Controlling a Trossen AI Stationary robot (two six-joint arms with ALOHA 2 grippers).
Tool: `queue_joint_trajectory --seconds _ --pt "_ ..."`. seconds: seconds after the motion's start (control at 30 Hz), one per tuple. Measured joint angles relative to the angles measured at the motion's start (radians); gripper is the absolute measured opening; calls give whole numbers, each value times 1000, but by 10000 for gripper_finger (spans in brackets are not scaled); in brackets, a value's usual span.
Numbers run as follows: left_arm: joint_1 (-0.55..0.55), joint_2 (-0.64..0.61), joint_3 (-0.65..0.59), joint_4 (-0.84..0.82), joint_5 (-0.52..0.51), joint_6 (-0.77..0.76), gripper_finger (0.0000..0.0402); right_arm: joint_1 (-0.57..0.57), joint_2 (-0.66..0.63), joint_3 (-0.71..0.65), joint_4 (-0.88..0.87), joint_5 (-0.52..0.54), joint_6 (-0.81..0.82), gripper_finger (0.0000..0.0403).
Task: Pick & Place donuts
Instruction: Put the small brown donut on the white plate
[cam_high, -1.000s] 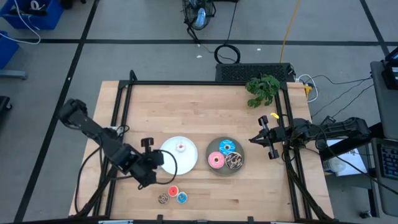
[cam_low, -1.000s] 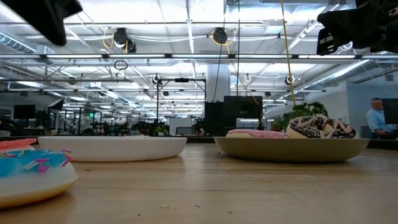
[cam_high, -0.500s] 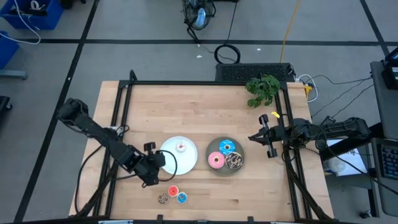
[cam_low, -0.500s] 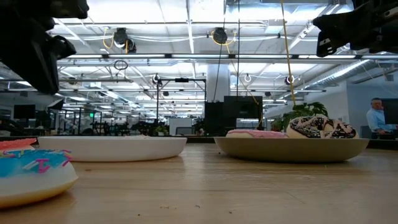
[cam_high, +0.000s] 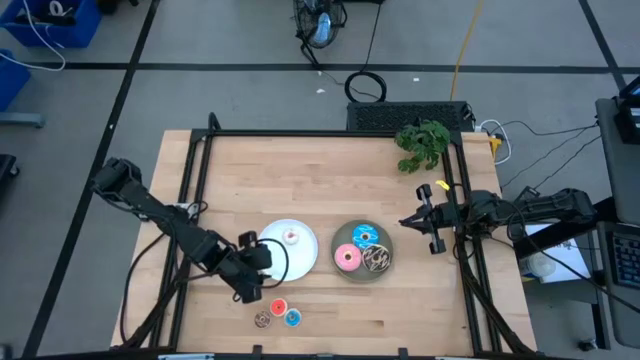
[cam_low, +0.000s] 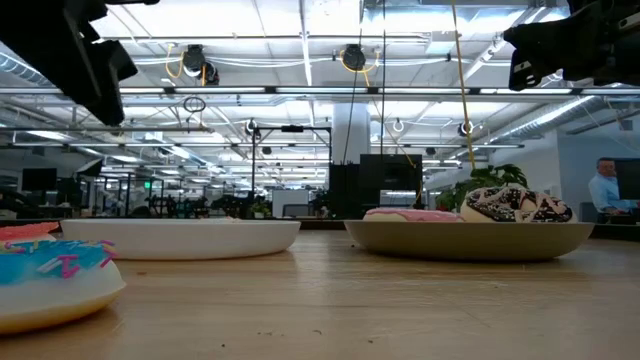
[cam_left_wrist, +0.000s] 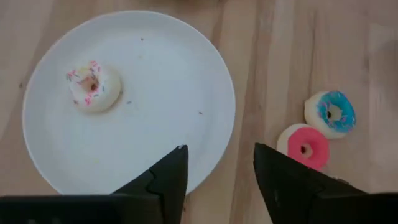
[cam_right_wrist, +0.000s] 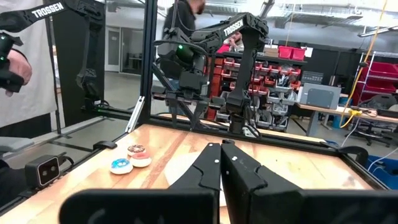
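Note:
A white plate (cam_high: 300, 258) carries one tiny white-pink donut (cam_left_wrist: 93, 88). Beside it, a grey plate (cam_high: 362, 275) holds the blue (cam_high: 364, 235), pink (cam_high: 347, 258) and brown-sprinkled (cam_high: 377, 259) donuts. Tiny red (cam_high: 278, 307), brown (cam_high: 262, 320) and blue (cam_high: 292, 318) donuts lie flat on the wood near the front edge. My left gripper (cam_left_wrist: 217, 165) hangs open and empty above the white plate's near-left rim, a little short of the red donut (cam_left_wrist: 305, 146). My right gripper (cam_high: 405, 222) hovers shut and empty at the table's right side.
A green plant (cam_high: 422, 143) stands at the far right corner. A black frame (cam_high: 320, 133) runs around the tabletop. Bare wood lies across the far half of the table. People show in the room beyond the table.
My left gripper has shifted a short way toward the table's right edge, along the near-left rim of the white plate and closer to the tiny donuts on the wood. The donuts and plates lie as before.

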Motion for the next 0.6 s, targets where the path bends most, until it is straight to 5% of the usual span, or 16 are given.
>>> queue_joint_trajectory --seconds 0.6 --pt "-82 173 18 227 212 -112 196 0 13 0 -3 0 28 0"
